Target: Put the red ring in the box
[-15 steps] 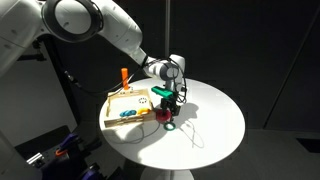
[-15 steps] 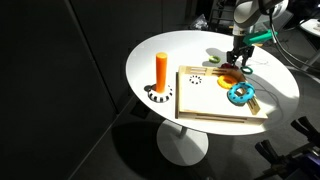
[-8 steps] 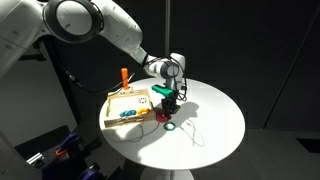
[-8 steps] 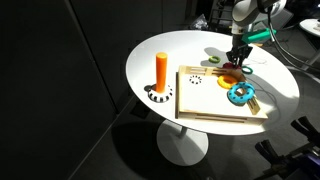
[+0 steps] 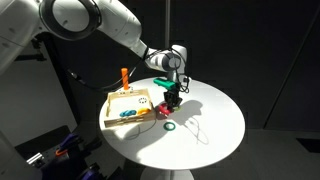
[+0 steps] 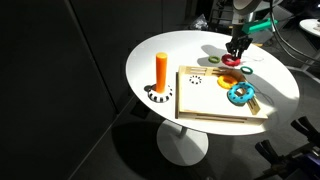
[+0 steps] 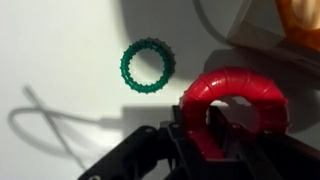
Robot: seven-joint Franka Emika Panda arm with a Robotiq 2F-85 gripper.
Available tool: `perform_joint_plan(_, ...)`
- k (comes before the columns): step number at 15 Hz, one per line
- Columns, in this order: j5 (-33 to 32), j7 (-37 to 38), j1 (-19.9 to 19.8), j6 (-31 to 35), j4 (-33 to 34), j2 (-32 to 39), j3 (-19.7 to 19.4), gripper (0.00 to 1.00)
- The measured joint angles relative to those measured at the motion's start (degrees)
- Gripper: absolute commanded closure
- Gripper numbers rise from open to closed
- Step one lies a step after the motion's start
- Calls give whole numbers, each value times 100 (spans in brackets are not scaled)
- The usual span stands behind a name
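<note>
The red ring [image 7: 236,92] is pinched at its near side by my shut gripper [image 7: 211,132]; one finger goes through its hole. In both exterior views the ring [image 5: 168,101] [image 6: 233,62] hangs a little above the white table, beside the box. The box [image 5: 113,112] [image 6: 205,100] is a shallow light-wood tray, with an orange peg [image 5: 124,76] [image 6: 161,70] standing at one corner. My gripper [image 5: 171,94] [image 6: 237,50] points straight down, just off the box's edge.
A dark green ring [image 7: 148,66] [image 5: 170,127] lies on the table near the gripper. A thin cable's shadow loops across the tabletop. Inside the box sit a blue piece [image 6: 240,94] and an orange ring [image 6: 231,73]. The round table's rim [image 6: 140,95] is well away from the gripper.
The jaws have shut on the red ring, and the gripper has risen, lifting the ring off the table. The green ring has stayed in place.
</note>
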Motion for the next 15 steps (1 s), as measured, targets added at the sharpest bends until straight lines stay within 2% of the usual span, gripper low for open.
perform_joint_plan(6, 0, 0, 123, -159, -76, -544, 185, 90)
perform_joint_plan(11, 18, -33, 261, -649, -497, -1163, 474, 90)
perform_joint_plan(12, 20, -50, 278, -808, -603, -1311, 528, 44)
perform_joint_plan(13, 20, -69, 291, -982, -700, -1458, 572, 43)
perform_joint_plan(15, 25, -139, 297, -1443, -852, -1766, 647, 30)
